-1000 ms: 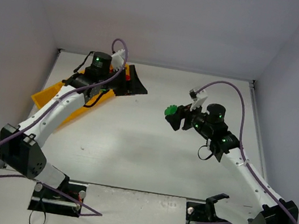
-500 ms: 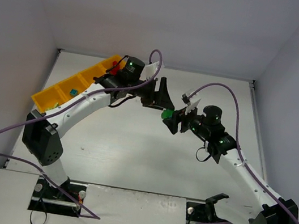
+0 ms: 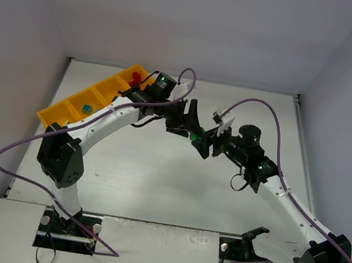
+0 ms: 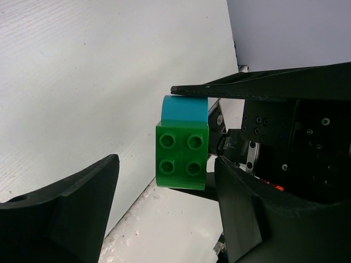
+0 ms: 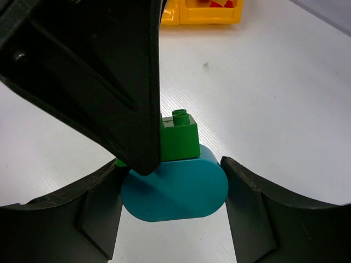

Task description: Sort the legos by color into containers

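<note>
The right claw (image 5: 174,196) and its green brick (image 4: 181,156) block the left claw's (image 4: 167,181) gap; bare table (image 3: 154,182) surrounds both.

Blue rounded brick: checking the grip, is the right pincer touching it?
Touching. In the right wrist view the right pincer clamps the blue rounded brick at both ends, with no gap showing on either side.

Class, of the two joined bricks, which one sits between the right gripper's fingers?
The teal rounded brick, filling the gap between the fingers of the right gripper; the square green brick sticks out beyond it.
</note>
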{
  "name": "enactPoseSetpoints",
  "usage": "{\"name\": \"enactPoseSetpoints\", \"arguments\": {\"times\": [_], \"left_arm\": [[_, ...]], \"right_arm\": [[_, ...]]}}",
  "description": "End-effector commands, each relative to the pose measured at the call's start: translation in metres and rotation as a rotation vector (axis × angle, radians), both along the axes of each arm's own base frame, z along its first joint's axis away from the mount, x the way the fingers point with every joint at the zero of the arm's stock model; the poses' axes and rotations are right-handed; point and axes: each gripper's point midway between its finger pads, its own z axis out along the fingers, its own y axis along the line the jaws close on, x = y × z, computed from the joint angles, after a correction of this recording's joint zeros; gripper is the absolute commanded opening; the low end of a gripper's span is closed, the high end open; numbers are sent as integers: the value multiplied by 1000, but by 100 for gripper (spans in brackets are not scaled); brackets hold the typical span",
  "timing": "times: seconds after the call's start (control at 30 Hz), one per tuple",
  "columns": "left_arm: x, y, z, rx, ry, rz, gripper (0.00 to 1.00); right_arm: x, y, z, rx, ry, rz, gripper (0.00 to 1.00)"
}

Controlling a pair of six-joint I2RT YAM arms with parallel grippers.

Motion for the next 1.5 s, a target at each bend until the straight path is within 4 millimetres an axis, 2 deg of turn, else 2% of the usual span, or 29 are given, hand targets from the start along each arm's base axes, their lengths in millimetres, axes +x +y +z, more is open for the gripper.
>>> {"name": "enactPoseSetpoints", "arguments": {"times": [0.0, 0.23, 0.33, 0.37, 0.47, 0.53, 0.7, 0.73, 0.87, 0.9, 0.97, 1.0, 1.17, 1.2, 1.27, 1.3, 1.33, 1.43, 1.47], "left_arm": [[1, -5, 42, -74, -110, -24, 63], [-4, -11, 46, -130, -94, -53, 24], [-8, -16, 49, -174, -72, -80, 20], [-8, -18, 50, -188, -72, -85, 11], [-11, -16, 54, -196, -91, -96, 0], [-7, -7, 55, -184, -94, -79, 0], [16, 40, 62, -168, -131, -5, 0], [26, 58, 61, -154, -122, 37, 0], [40, 100, 58, -111, -136, 86, 0], [42, 107, 54, -94, -123, 98, 0], [58, 128, 43, -46, -136, 151, 0], [65, 142, 31, 21, -123, 203, 0], [119, 219, -18, 337, -141, 444, 0], [128, 230, -17, 379, -158, 482, 0], [150, 259, -34, 490, -159, 579, 0], [161, 268, -31, 511, -178, 621, 0], [171, 280, -44, 561, -167, 665, 0], [195, 302, -49, 610, -192, 758, 1], [203, 306, -62, 637, -179, 768, 2]], "right_arm": [[0, 6, 32, 51, -119, 28, 6], [-2, 8, 30, 51, -112, 35, 6], [-3, 9, 30, 51, -113, 40, 6], [-3, 9, 30, 50, -113, 38, 6], [-4, 7, 26, 42, -113, 34, 6], [-6, 5, 19, 32, -104, 29, 6], [-10, -4, 4, 8, -92, 2, 6], [-11, -5, 1, 2, -90, -1, 6], [-14, -9, -4, -7, -81, -11, 6], [-13, -9, -4, -7, -80, -14, 6], [-12, -9, -3, -7, -77, -18, 6], [-11, -9, -3, -8, -76, -20, 6], [-8, -9, 0, -17, -75, -28, 6], [-7, -9, 0, -17, -73, -30, 5], [-6, -9, 1, -19, -70, -33, 5], [-6, -9, 1, -20, -68, -35, 5], [-5, -8, 2, -19, -70, -35, 5], [-5, -9, 4, -15, -68, -40, 5], [-5, -9, 5, -13, -70, -42, 5]]}}
